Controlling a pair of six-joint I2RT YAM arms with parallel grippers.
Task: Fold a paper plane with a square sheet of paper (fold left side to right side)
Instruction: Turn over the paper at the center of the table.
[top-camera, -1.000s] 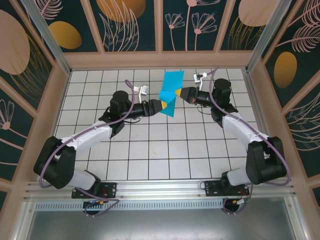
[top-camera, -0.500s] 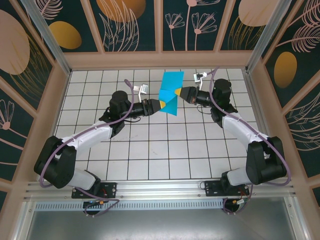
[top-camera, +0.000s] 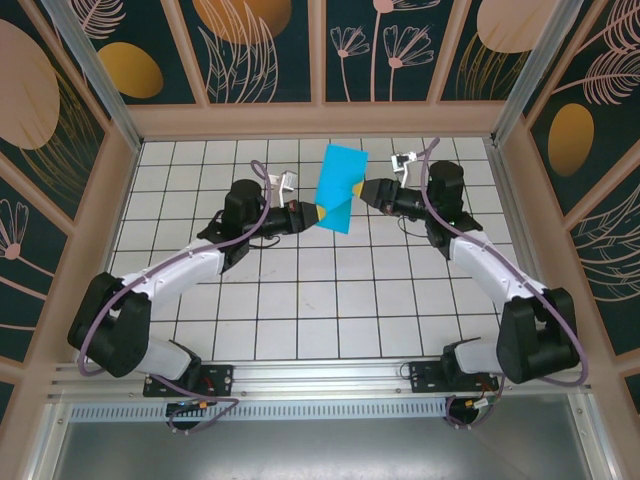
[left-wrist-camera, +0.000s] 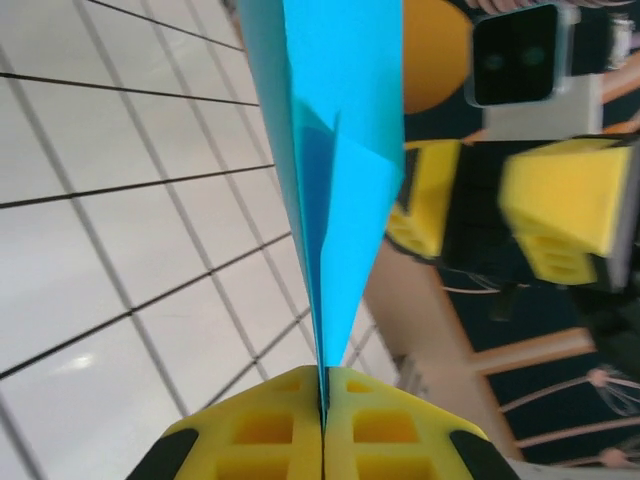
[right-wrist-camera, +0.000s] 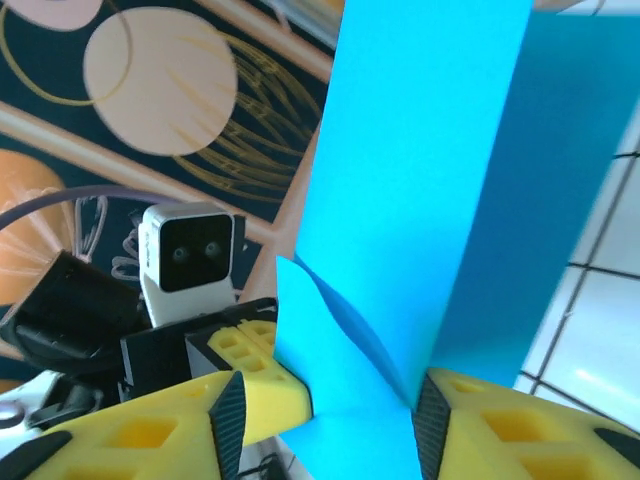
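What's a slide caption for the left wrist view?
Left gripper pinches the folded teal paper by its lower tip above the tiled table; the right gripper stands open beside it.

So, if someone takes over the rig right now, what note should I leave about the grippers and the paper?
Left gripper: shut on the bottom edge of the teal paper, holding it upright off the table.
Right gripper: open, jaws apart, close beside the paper, not pinching it.
Done: the paper is already folded into layers with creases.
Left: it is not yet a pointed plane. More folds are needed, probably after the right gripper takes a fresh grip.
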